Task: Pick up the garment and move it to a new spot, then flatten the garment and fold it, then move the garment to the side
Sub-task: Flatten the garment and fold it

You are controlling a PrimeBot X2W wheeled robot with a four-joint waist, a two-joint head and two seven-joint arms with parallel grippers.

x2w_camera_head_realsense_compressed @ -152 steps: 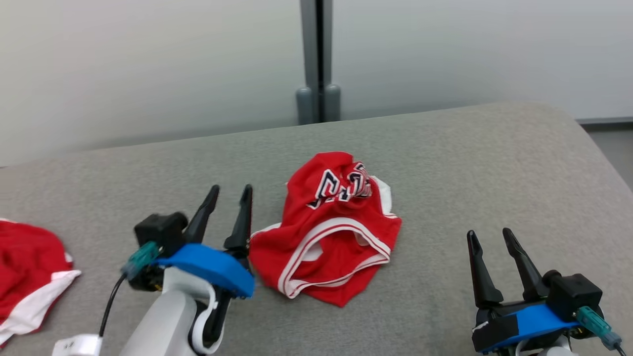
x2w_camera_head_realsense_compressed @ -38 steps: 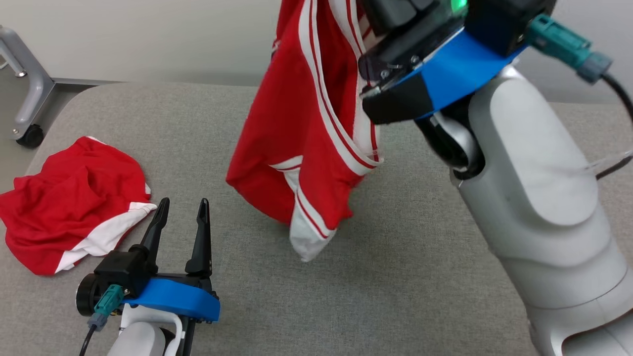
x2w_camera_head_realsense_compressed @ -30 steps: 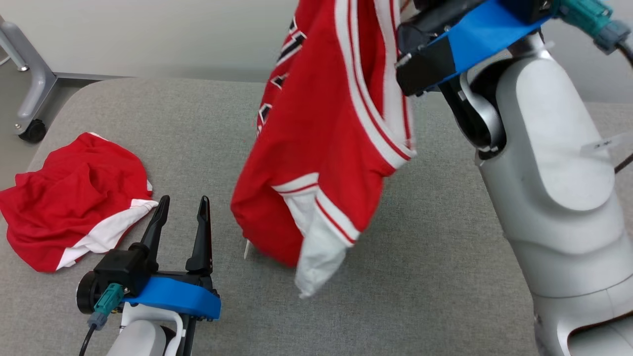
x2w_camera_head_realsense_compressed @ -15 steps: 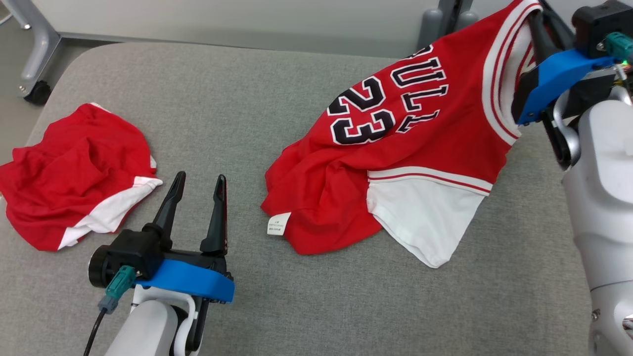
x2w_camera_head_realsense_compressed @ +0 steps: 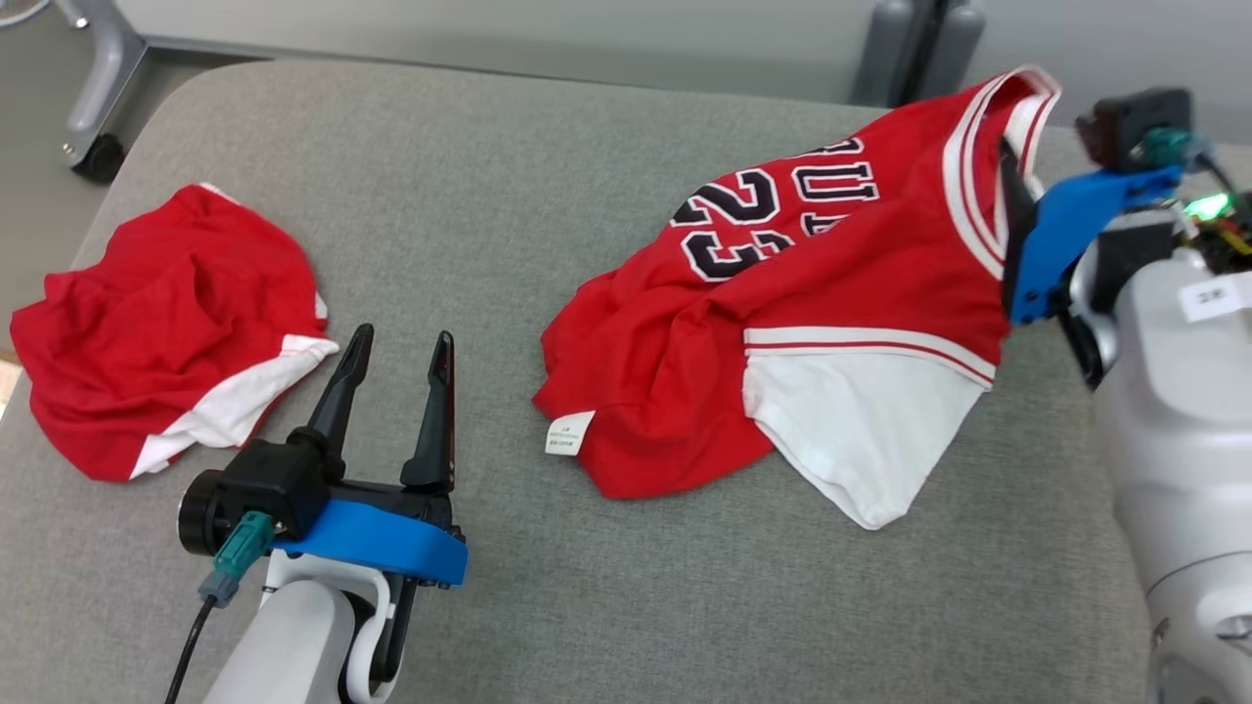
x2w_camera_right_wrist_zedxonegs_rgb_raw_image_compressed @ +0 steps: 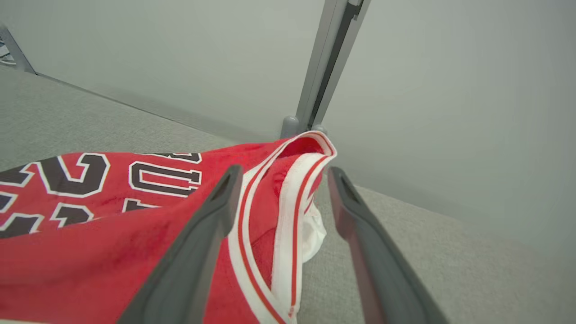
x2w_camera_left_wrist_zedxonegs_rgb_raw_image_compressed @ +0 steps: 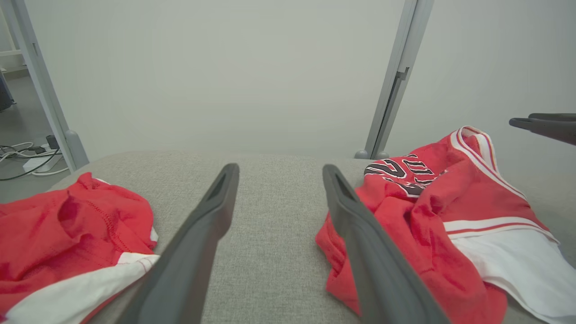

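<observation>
The garment (x2w_camera_head_realsense_compressed: 861, 293) is bright red. Its edges have white and red stripes. The number 23 (x2w_camera_head_realsense_compressed: 729, 230) on it is black with a thin white line around it, and so are the letters. One flap (x2w_camera_head_realsense_compressed: 861, 430) is plain white, and a small tag (x2w_camera_head_realsense_compressed: 568, 433) is white too. The other cloth (x2w_camera_head_realsense_compressed: 156, 323) is red with a white patch. The soft top (x2w_camera_head_realsense_compressed: 469, 196) under them is grey. The left gripper (x2w_camera_head_realsense_compressed: 404, 335) has dark grey fingers, a blue band (x2w_camera_head_realsense_compressed: 381, 543) and a blue-green plug (x2w_camera_head_realsense_compressed: 235, 557). The right gripper (x2w_camera_right_wrist_zedxonegs_rgb_raw_image_compressed: 284, 170) has dark grey fingers too. A little light (x2w_camera_head_realsense_compressed: 1208, 207) glows green.
</observation>
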